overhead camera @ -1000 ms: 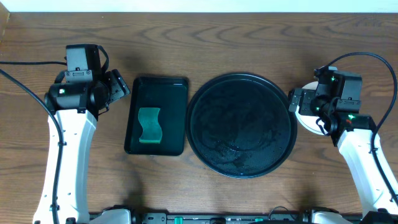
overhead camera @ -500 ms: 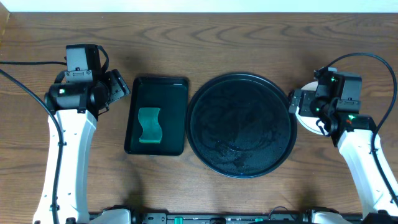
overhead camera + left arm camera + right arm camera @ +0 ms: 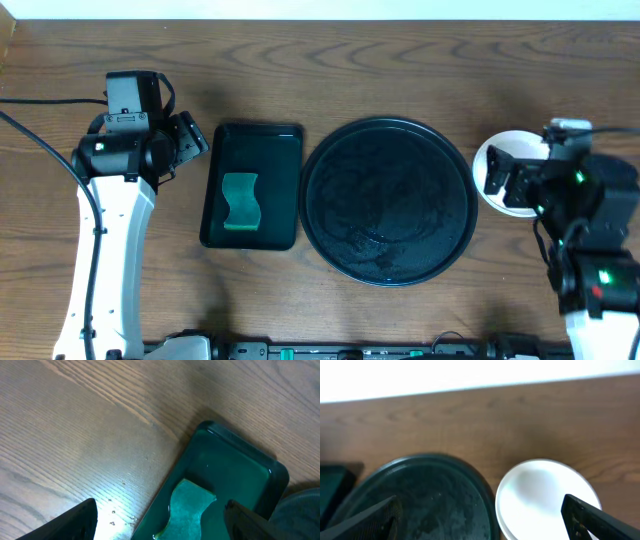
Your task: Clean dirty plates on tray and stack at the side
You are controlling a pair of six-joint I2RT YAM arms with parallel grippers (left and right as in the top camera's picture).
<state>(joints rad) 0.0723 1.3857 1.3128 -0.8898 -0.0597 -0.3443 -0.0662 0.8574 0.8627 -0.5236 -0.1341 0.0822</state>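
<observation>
The round black tray (image 3: 388,262) lies mid-table with nothing on it; it also fills the lower left of the right wrist view as the tray (image 3: 425,495). A white plate (image 3: 497,152) rests on the wood just right of the tray, and in the right wrist view the plate (image 3: 545,492) shows a second rim under it. My right gripper (image 3: 506,178) hovers open over that plate. At the far left my left gripper (image 3: 196,143) is open, and the left gripper (image 3: 160,525) holds nothing.
A smaller black rectangular tray (image 3: 250,140) sits left of the round one with a green sponge (image 3: 240,200) in it; in the left wrist view the sponge (image 3: 187,507) lies between my fingers' line. Bare wood surrounds both trays. A pale wall borders the far edge.
My right arm has risen and shifted slightly right, uncovering more of the white plate. The left arm, the trays and the sponge have not moved.
</observation>
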